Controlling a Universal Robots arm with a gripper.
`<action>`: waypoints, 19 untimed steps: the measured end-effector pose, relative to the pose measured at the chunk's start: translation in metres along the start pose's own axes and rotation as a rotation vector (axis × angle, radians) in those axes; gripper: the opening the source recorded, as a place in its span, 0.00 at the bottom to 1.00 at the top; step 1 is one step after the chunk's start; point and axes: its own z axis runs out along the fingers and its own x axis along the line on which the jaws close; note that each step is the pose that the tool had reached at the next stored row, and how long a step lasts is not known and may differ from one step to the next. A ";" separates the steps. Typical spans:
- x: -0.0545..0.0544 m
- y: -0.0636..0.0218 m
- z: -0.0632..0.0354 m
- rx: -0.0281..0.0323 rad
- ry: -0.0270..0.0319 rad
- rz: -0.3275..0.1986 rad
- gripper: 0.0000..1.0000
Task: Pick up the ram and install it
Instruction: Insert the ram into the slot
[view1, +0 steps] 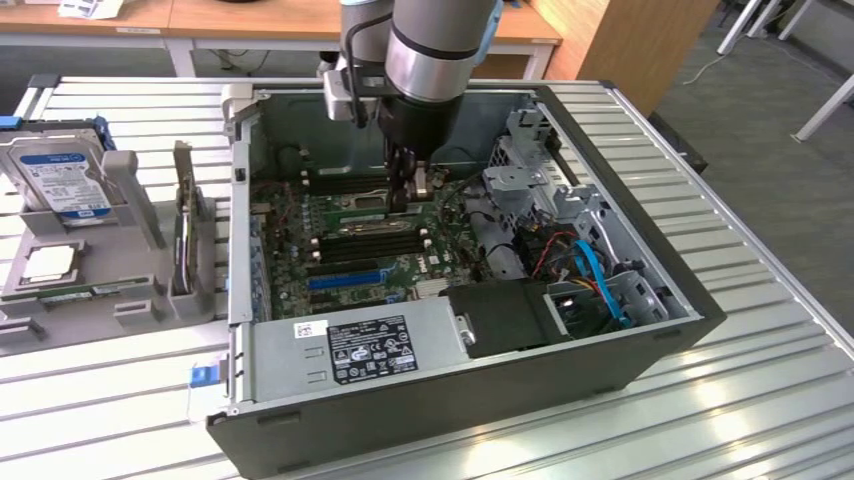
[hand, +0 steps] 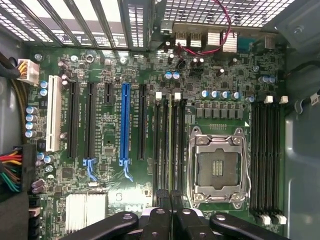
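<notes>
Pinching the ram (hand: 170, 145) inside the case (view1: 534, 400): tool (hand: 170, 202).

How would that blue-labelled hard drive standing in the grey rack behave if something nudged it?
Probably stiff and heavy for its size: the hard drive looks like a solid metal block. Standing on edge in the grey rack, it might tip rather than slide.

Green motherboard (hand: 110, 150), carrying one blue slot (hand: 124, 125), one white slot (hand: 53, 120), black slots (hand: 90, 120) otherwise, and a silver socket frame (hand: 218, 167). Over the motherboard: ram (hand: 171, 145), edge-on, seemingly yellow-green; black gripper (hand: 171, 220). At the motherboard's edge: wire bundle (hand: 9, 167) in red, black and green; heatsink (hand: 86, 210), silver, striped with fine fins.
</notes>
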 end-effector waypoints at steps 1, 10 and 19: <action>0.000 0.0000 0.0007 0.0001 -0.0001 0.000 0.11; 0.001 0.0004 0.0064 0.0009 0.0000 0.000 0.11; 0.001 0.0006 0.0091 0.0013 0.0001 0.000 0.11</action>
